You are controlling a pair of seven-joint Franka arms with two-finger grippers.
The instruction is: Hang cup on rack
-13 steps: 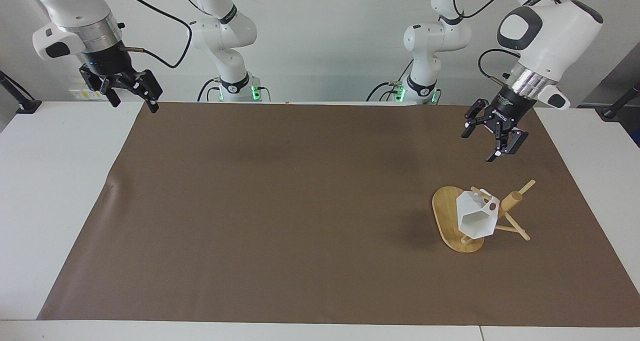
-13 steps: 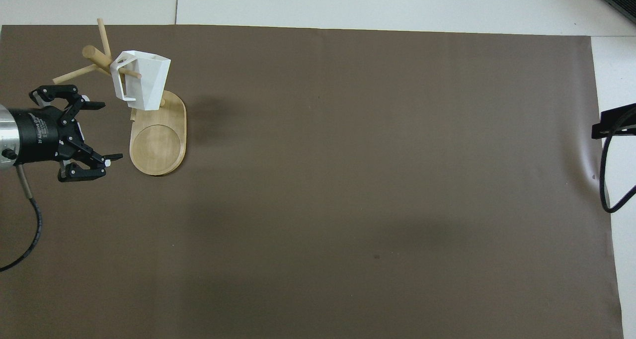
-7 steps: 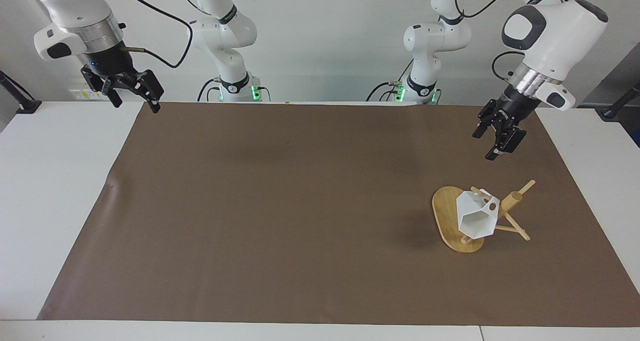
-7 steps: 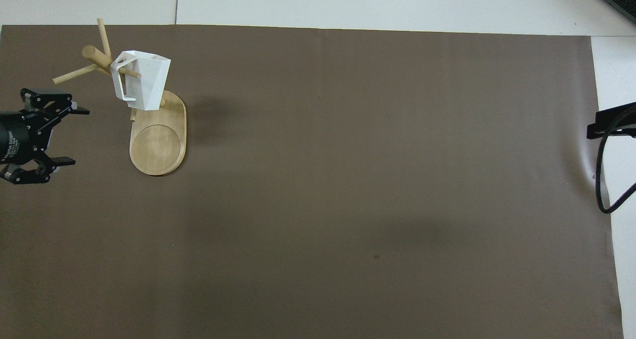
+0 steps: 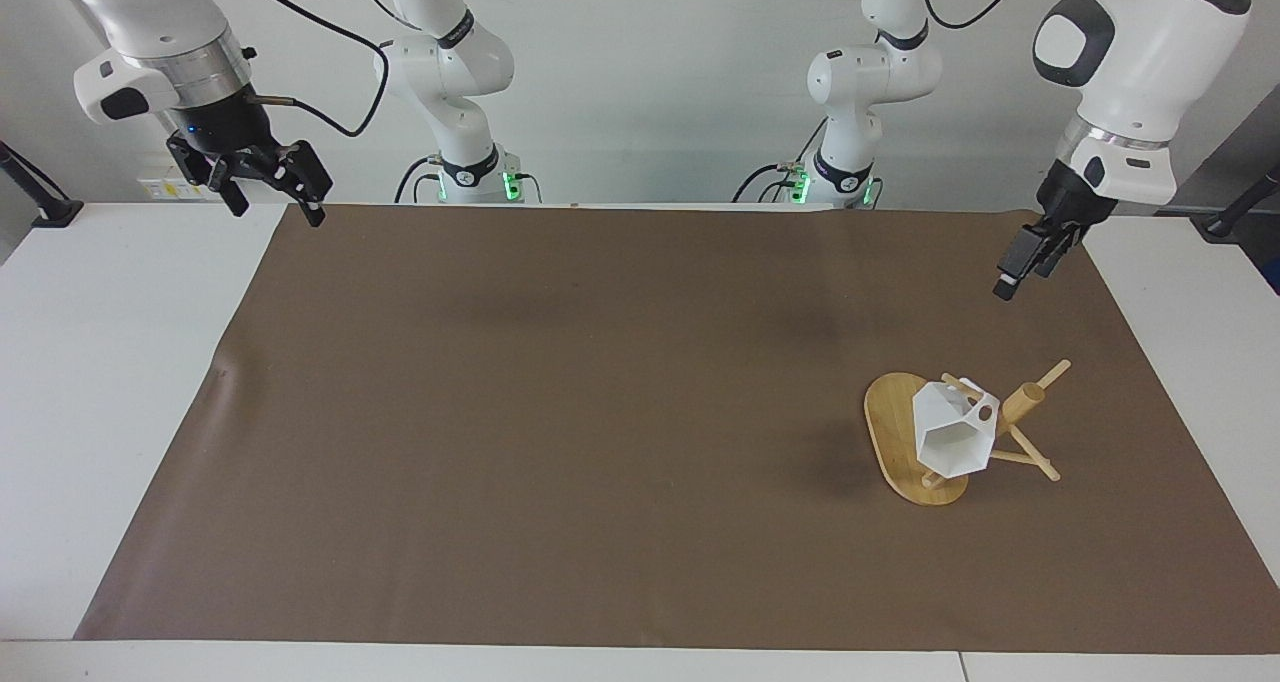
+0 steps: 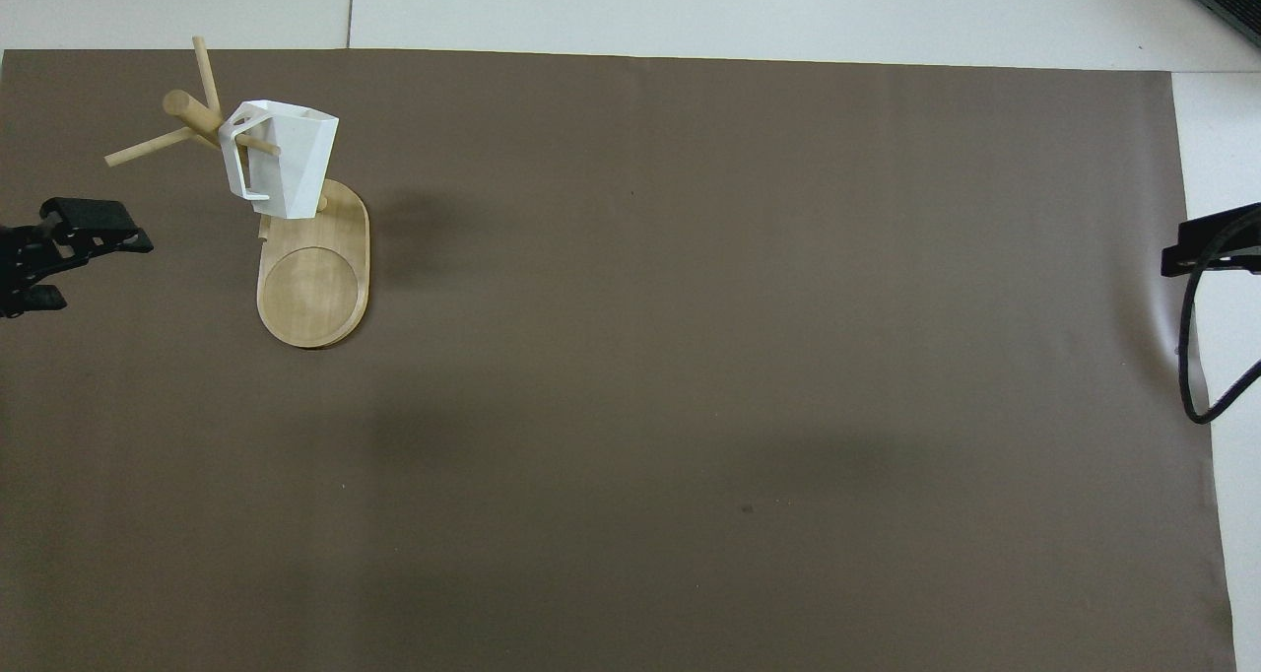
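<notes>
**Cup on the rack, both my grippers off it**

The cup point(image 5: 952, 439) hangs on the rack point(image 5: 915, 454): one thin peg point(image 6: 258, 144) passes through the hole in its handle, and it dangles tilted against the post side, above the oval base point(image 6: 313, 293). In the facing view its polygonal mouth faces the camera, angled down. Cup body is clear of the mat point(image 5: 600, 442); only the rack's base sits on it. The rack stands toward my left arm's end of the table, in the half of the mat farther from me. Its thick post point(image 5: 1024, 399) leans in both views, with other bare pegs sticking out of it.

My left gripper point(image 5: 1012, 277) is up in the air over the mat's edge at my left arm's end, well apart from the rack and touching nothing. It's seen nearly edge-on in the facing view. In the overhead view only part of it shows at the frame edge, fingers point(image 6: 94, 217) spread apart, nothing between them. So: released, empty.

My right gripper point(image 5: 270, 177) waits raised over the mat toward my right arm's end, about midway between its near and far sides. Fingers visibly apart, nothing in them. It only shows as a dark tip at the frame edge in the overhead view.
</notes>
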